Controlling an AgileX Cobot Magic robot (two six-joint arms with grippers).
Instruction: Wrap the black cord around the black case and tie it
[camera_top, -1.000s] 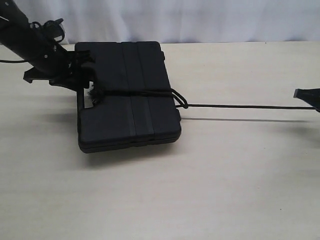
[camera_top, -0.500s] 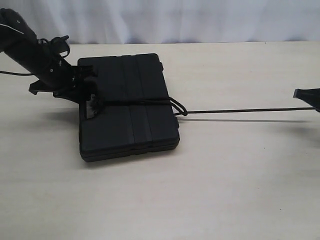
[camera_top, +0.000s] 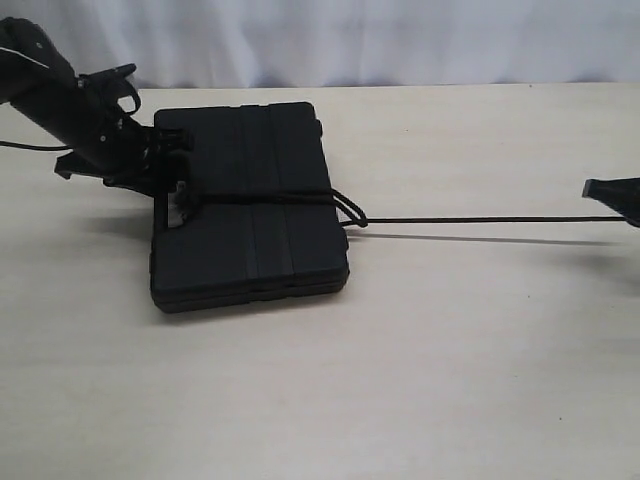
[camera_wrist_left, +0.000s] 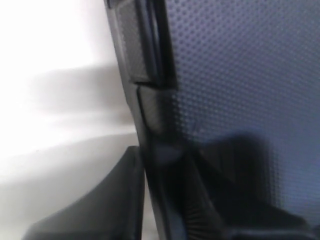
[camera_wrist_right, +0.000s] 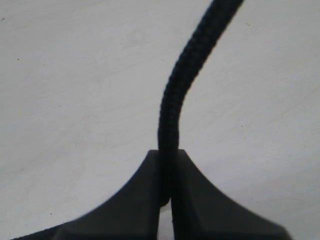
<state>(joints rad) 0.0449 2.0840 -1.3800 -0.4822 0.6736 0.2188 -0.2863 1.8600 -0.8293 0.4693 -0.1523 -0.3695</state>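
The black case (camera_top: 250, 215) lies flat on the table. The black cord (camera_top: 480, 220) crosses its lid in a band, loops at the case's right edge and runs taut to the right. At the left, my left gripper (camera_top: 168, 172) sits at the case's handle edge. In the left wrist view the case's wall (camera_wrist_left: 240, 75) stands between the two fingers, so the left gripper (camera_wrist_left: 160, 200) is shut on it. My right gripper (camera_top: 622, 192) is at the far right. It is shut on the braided cord (camera_wrist_right: 172, 110), pinched between the fingertips of the right gripper (camera_wrist_right: 167, 170).
The pale wooden table (camera_top: 400, 380) spreads wide in front of the case and between it and the right gripper. A white curtain (camera_top: 400, 40) hangs behind the table's far edge. The left arm's cables (camera_top: 110, 80) hang near the case's back left corner.
The left gripper has drawn the case a little to the left and turned it slightly. The cord stays taut. The right gripper has hardly moved.
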